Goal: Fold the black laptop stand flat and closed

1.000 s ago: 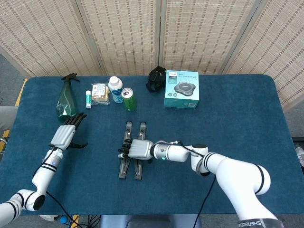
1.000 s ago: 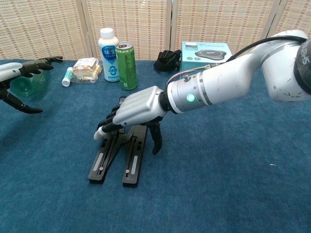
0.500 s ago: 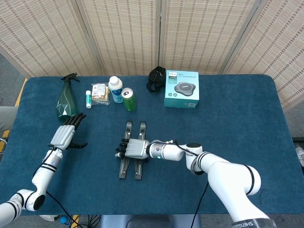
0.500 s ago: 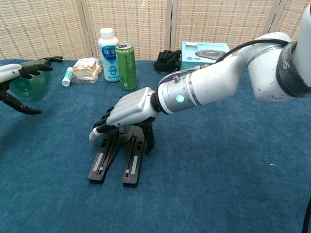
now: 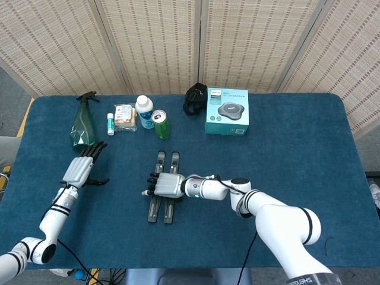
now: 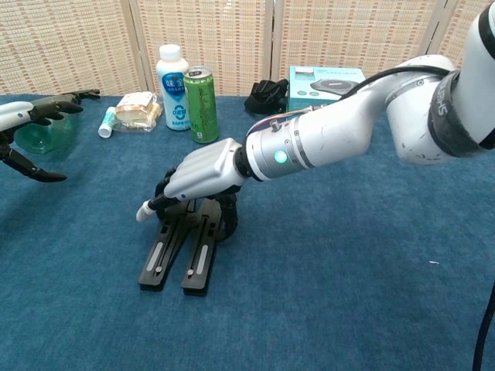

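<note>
The black laptop stand [image 5: 168,209] [image 6: 195,267] lies flat on the blue table [image 5: 291,160], its two bars nearly side by side and pointing toward me. My right hand [image 5: 166,184] [image 6: 197,174] rests across its far half. The thumb [image 6: 230,222] presses the right bar's outer side while the fingers reach over the left bar, so the hand squeezes the two bars between them. One pale fingertip [image 6: 144,211] sticks out past the stand's left edge. My left hand [image 5: 80,169] [image 6: 23,116] hovers open over the table's left side, well apart from the stand.
Along the back stand a green spray bottle [image 5: 82,122], a small tube [image 5: 110,123], a snack packet [image 5: 124,116], a white bottle [image 5: 143,111], a green can [image 5: 161,124], a black bundle [image 5: 195,99] and a teal box [image 5: 227,111].
My right hand slid left over the stand and its thumb pushed the right bar toward the left one, narrowing the gap between them. The left hand stayed where it was.
</note>
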`<action>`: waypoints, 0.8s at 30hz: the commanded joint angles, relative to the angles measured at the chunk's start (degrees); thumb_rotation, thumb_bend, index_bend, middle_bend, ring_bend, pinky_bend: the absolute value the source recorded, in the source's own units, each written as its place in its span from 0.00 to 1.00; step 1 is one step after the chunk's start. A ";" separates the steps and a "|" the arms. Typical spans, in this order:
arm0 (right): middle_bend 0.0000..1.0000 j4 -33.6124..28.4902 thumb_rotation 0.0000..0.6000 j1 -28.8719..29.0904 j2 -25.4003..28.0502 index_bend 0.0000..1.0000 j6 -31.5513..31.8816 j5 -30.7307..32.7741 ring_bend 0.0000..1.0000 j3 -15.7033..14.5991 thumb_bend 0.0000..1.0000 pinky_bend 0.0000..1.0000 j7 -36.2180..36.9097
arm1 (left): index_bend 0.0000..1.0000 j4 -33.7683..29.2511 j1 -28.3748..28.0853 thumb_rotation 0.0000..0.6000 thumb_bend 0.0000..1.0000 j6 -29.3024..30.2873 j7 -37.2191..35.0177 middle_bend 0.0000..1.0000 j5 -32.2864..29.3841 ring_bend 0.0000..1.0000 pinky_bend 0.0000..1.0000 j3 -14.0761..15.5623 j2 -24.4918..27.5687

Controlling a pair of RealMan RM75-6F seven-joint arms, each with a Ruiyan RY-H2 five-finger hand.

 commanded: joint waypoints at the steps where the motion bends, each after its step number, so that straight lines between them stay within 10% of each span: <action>1: 0.26 0.58 1.00 -0.23 -0.24 0.05 0.60 0.11 0.00 -0.07 0.21 0.00 -0.04 | 0.00 -0.10 0.03 1.00 0.14 0.11 0.06 0.00 0.08 0.00 0.03 -0.03 0.04; 14: 0.45 2.53 1.00 -1.91 -0.84 0.30 4.58 0.50 0.11 0.21 0.28 0.00 -0.47 | 0.00 -0.81 0.02 1.00 0.14 0.18 0.41 0.00 0.18 0.00 0.03 -0.23 0.03; 20: 0.13 0.01 1.00 -2.23 0.92 0.02 5.39 0.70 0.01 0.19 0.28 0.00 -0.78 | 0.00 -1.56 -0.11 1.00 0.14 0.24 1.03 0.00 0.17 0.00 0.03 -0.44 0.38; 24: 0.00 -3.40 1.00 -3.70 3.33 0.00 7.10 2.60 0.00 1.92 0.28 0.00 -2.38 | 0.00 -2.58 -0.23 1.00 0.14 0.32 2.13 0.00 0.24 0.00 0.03 -0.51 1.03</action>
